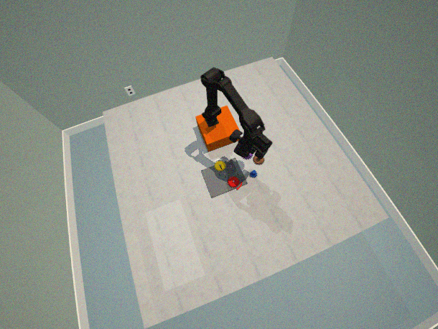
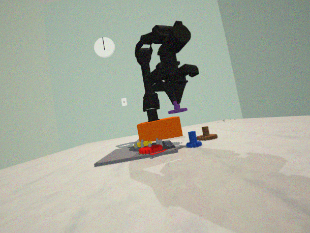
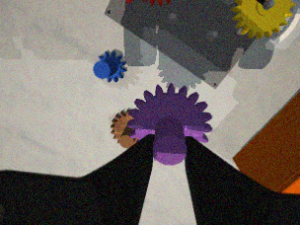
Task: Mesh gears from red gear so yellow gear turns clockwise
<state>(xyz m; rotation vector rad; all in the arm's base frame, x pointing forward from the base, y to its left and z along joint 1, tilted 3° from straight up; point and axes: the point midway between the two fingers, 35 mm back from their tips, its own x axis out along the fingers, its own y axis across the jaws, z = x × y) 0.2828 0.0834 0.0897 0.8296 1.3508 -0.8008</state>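
My gripper (image 2: 177,102) (image 3: 169,141) is shut on the handle of the purple gear (image 2: 178,110) (image 3: 170,106) (image 1: 248,156) and holds it level, high above the table, off to the side of the board. The grey board (image 1: 215,188) (image 2: 114,157) (image 3: 197,61) bears the red gear (image 1: 233,183) (image 2: 146,150) near one edge and the yellow gear (image 1: 220,166) (image 3: 262,15) near another. Several short grey pegs (image 2: 142,143) stand between them. The blue gear (image 1: 253,174) (image 2: 193,142) (image 3: 114,66) and the brown gear (image 1: 258,160) (image 2: 207,137) (image 3: 120,126) stand on the table beside the board.
The orange base block (image 1: 220,131) (image 2: 160,129) (image 3: 271,148) of the arm stands behind the board. The arm's shadow lies over part of the board and its pegs. A red arrow (image 1: 239,186) (image 2: 158,152) curves beside the red gear.
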